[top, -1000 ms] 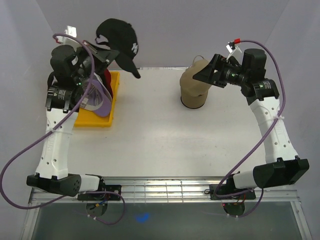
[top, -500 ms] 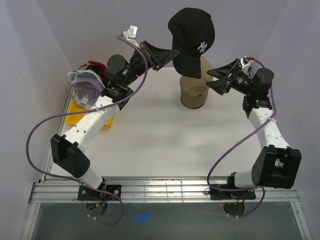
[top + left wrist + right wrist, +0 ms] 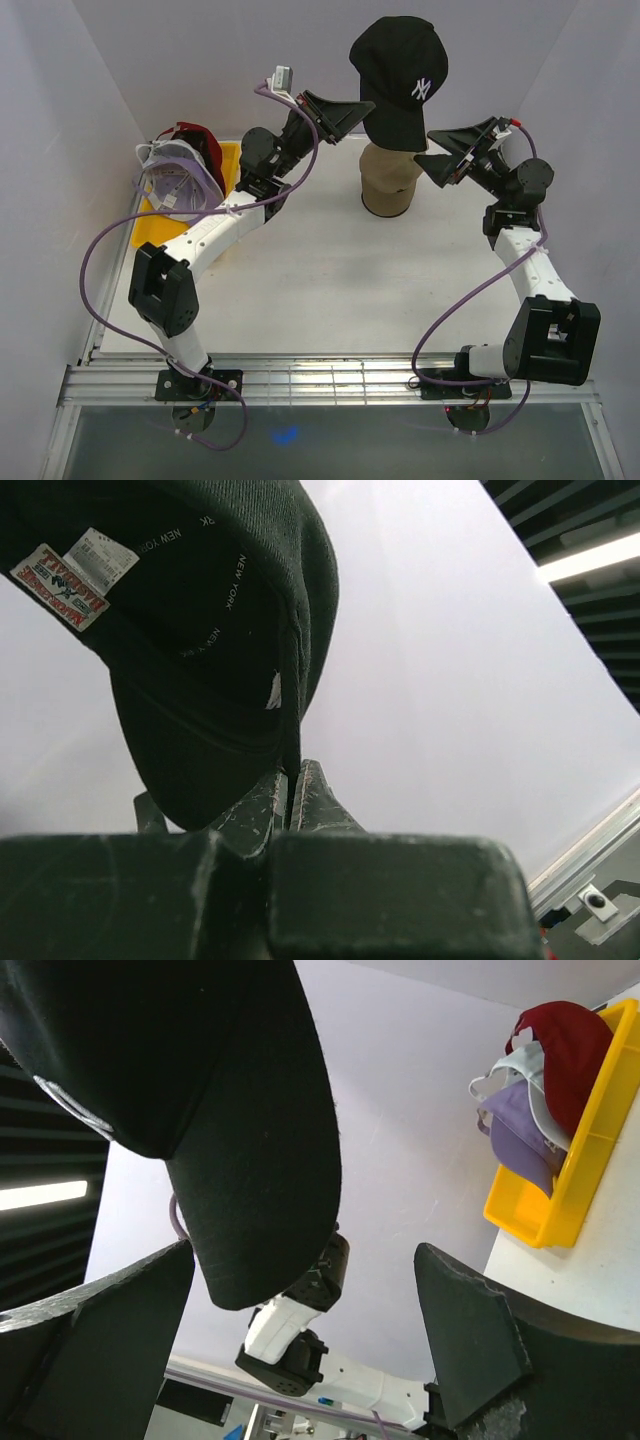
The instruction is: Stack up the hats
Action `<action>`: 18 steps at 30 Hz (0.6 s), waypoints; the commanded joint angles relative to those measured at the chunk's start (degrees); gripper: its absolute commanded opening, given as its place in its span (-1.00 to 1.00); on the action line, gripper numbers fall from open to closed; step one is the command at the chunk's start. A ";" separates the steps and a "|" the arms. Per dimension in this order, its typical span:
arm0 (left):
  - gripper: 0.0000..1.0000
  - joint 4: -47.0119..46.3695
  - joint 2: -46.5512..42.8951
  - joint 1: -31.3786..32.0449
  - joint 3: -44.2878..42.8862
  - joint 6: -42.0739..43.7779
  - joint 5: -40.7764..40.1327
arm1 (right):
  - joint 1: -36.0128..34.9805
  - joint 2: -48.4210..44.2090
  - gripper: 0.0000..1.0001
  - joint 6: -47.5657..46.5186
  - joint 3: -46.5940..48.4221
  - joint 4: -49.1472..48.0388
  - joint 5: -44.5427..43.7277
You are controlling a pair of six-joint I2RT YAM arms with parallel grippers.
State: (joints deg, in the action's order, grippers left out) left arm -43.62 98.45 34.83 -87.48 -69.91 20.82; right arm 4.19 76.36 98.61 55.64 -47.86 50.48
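A red cap (image 3: 572, 1040), white cap (image 3: 515, 1068) and purple cap (image 3: 520, 1135) are piled in a yellow tray (image 3: 575, 1175); the curved-brimmed black cap (image 3: 400, 65) is pinched by the left gripper (image 3: 362, 108), the right gripper (image 3: 424, 147) spread empty.

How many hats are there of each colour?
Black hat: 1
Purple hat: 1
White hat: 1
Dark red hat: 1
Tan hat: 1
Total: 5 hats
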 commanded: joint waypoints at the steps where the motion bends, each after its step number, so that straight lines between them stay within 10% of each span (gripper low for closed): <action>1: -1.00 -7.01 -0.46 0.59 0.03 -2.69 -1.05 | 0.38 -1.30 0.91 3.60 -0.96 -7.42 -1.87; 18: -1.00 -11.49 3.67 1.03 5.74 -6.91 0.71 | 0.73 0.46 0.41 3.35 -0.36 -7.17 -1.79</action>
State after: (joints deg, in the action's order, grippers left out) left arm -52.90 102.91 35.38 -82.78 -76.58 20.14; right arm 4.86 76.82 102.35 54.48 -52.34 49.21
